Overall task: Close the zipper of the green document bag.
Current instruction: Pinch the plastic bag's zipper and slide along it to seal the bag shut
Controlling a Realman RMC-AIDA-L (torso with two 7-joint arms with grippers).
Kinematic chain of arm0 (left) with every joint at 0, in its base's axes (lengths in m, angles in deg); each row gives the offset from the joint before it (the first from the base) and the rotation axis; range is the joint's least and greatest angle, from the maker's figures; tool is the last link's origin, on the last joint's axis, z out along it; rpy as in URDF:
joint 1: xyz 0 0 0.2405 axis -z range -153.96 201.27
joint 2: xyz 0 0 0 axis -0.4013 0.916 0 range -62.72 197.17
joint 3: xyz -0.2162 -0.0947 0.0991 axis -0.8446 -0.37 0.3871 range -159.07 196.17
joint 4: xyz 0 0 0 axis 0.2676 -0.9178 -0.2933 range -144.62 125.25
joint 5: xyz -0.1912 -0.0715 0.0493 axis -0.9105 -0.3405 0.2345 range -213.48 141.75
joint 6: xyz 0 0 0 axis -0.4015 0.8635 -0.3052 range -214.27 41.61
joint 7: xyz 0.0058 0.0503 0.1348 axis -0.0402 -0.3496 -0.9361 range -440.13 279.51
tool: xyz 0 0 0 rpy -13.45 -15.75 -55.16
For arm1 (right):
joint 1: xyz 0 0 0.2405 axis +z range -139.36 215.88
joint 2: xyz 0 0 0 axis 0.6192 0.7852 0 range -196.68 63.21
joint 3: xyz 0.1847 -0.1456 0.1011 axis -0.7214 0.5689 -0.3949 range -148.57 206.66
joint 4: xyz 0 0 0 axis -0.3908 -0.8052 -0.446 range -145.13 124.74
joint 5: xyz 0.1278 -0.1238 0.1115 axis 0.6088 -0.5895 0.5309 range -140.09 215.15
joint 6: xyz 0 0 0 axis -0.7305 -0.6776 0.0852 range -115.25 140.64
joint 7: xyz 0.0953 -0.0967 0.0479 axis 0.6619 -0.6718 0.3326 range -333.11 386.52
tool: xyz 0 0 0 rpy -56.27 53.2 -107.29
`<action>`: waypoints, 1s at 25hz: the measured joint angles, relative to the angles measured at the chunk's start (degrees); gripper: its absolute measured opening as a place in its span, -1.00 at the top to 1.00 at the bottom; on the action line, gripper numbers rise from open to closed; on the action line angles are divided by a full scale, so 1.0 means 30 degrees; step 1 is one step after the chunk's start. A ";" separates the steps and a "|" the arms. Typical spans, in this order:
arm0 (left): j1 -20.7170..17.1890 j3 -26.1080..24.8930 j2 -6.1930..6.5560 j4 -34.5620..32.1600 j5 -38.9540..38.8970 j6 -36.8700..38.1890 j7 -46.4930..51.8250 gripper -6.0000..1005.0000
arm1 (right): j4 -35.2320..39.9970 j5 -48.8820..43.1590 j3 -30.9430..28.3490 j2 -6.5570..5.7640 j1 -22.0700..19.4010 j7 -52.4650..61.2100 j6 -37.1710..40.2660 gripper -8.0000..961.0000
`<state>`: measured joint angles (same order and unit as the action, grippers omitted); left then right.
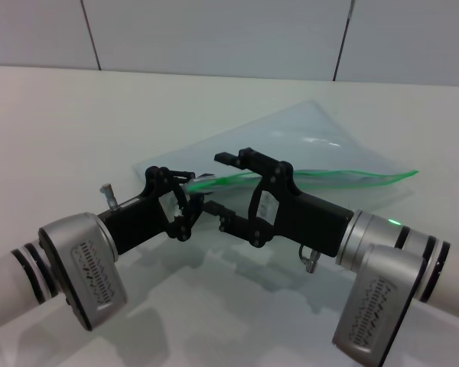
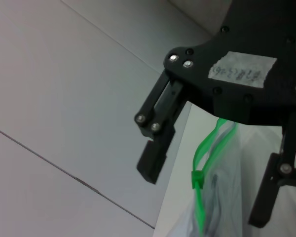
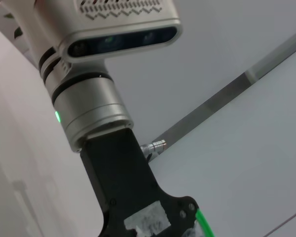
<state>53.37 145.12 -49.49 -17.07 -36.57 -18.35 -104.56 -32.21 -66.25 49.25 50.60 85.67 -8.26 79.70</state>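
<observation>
Green document bag (image 1: 306, 145) is seen on the white desk (image 1: 61, 130), far part flat, near edge raised off the surface between the two claws. Zipper (image 1: 344, 177) runs as a bright green strip along the bag's near long edge, from the right corner leftward into the gap between the claws. Left claw (image 1: 185, 200) is positioned at the left end of that strip, fingers set close on either side of the bag edge; a firm grip cannot be confirmed from the head view, but the claw is closed. Right claw (image 1: 226, 191) is held just right of it, jaws spread wide, upper finger above the green strip and lower finger below it, the strip passing between them without visible contact. In the left wrist view the right claw (image 2: 207, 182) is shown with its two black fingers apart, the zipper (image 2: 207, 148) hanging between them, and the small green slider tab (image 2: 198, 178) sitting in that gap, touching neither finger. Zipper tracks above the slider appear separated. Both arms are angled in low from the near corners, wrists converging at the desk middle. Right wrist view shows the left arm's wrist, its black claw body and a short bit of green zipper (image 3: 203, 222).
</observation>
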 joint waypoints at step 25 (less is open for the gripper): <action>-0.0017 0.0279 -0.0016 0.0147 0.0090 -0.0252 -0.0177 0.88 | -0.0199 -0.0026 -0.0077 -0.0001 -0.0118 -0.0998 -0.0275 0.27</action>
<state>53.32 145.95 -49.54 -16.62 -36.30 -19.10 -105.10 -32.80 -66.33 49.02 50.59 85.31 -11.25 78.87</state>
